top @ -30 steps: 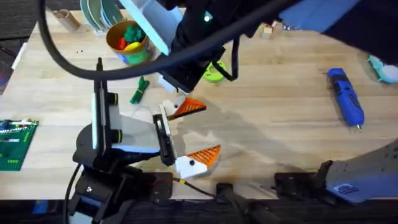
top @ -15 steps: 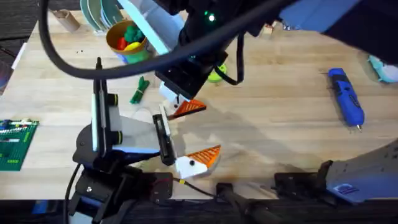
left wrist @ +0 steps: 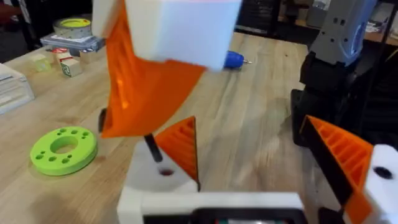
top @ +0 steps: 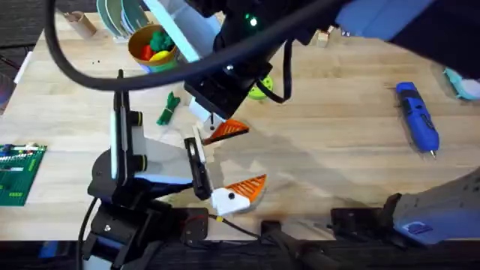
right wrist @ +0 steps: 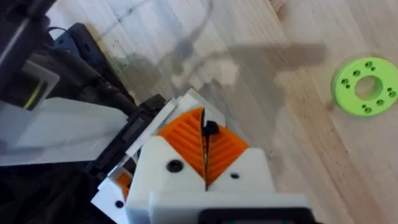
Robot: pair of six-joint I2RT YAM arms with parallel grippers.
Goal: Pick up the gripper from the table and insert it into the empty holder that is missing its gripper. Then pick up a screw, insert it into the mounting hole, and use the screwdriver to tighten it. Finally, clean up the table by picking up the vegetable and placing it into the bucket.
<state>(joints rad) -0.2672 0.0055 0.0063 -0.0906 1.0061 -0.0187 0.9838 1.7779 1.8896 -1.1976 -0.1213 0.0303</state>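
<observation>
The right gripper (top: pixel 214 120) hangs over the middle of the table, its orange ribbed pads (right wrist: pixel 205 146) pressed together on a thin dark screw (right wrist: pixel 210 129) that sticks up between them. Directly beneath it sits the left gripper (top: pixel 225 161), lying low on the table with its jaws spread wide: one finger carries an orange pad (top: pixel 227 130) right under the right arm's fingertips, the other orange pad (top: pixel 247 187) lies well apart, nearer the arm bases. In the left wrist view the screw (left wrist: pixel 152 148) stands at the white holder (left wrist: pixel 155 180), just beside its orange wedge. The vegetable (top: pixel 167 109) lies on the wood just to the left of the right gripper, and the bucket (top: pixel 154 49) stands beyond it. The green disc (top: pixel 259 90) rests close behind the right gripper. The screwdriver (top: pixel 416 118) lies far off to its right.
</observation>
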